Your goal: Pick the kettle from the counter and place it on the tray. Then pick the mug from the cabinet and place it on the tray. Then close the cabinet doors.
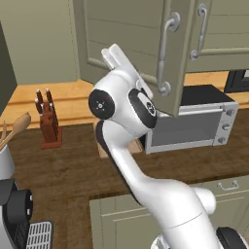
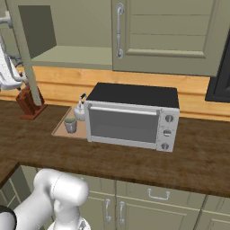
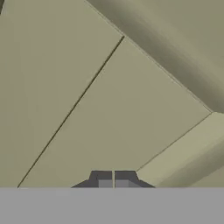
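In the right base view we see the open cabinet (image 2: 67, 49) at upper left, then the mug (image 2: 70, 125) and kettle (image 2: 81, 110) on the tray (image 2: 60, 128) on the tabletop (image 2: 197, 148), left of the toaster oven (image 2: 132, 117). Our end effector (image 3: 113, 183) has its fingers pressed together, empty, facing an olive panel.

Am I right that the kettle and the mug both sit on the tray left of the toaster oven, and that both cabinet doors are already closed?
Not quite: the kettle and mug are on the tray, but the left cabinet door stands open, showing the shelf in the right base view. The right door is closed.
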Motion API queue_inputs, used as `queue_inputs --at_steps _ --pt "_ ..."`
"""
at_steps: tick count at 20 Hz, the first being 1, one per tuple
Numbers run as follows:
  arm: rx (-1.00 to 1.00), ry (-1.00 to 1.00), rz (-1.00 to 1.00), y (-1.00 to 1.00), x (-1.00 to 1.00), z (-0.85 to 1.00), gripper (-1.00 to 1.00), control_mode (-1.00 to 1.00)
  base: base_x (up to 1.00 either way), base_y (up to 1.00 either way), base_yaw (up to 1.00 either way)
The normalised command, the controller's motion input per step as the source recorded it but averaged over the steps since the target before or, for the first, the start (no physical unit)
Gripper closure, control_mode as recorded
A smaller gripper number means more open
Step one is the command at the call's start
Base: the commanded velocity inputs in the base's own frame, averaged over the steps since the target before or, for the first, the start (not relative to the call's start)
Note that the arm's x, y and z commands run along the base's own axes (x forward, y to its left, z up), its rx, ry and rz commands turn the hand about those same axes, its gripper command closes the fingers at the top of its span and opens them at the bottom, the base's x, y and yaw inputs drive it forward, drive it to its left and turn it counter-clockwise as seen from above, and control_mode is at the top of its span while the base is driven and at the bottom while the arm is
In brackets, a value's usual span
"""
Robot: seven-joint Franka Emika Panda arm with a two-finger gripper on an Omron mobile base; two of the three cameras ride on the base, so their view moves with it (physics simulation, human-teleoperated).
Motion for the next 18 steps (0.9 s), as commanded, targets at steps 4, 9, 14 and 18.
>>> queue_inputs --at_steps 4,9,14,18 --pt "0.0 -0.02 0.0 -0.13 0.32 0.31 1.0 -1.0 0.0 0.0 0.0" --pt "0.0 -0.03 0.0 -0.12 0.14 0.19 1.0 -1.0 0.0 0.0 0.0" --pt "0.0 -0.02 0.0 -0.31 0.32 0.24 1.0 -1.0 0.0 0.0 0.0" --pt "0.0 0.0 0.0 -0.45 0.52 0.14 1.0 -1.0 0.0 0.0 0.0"
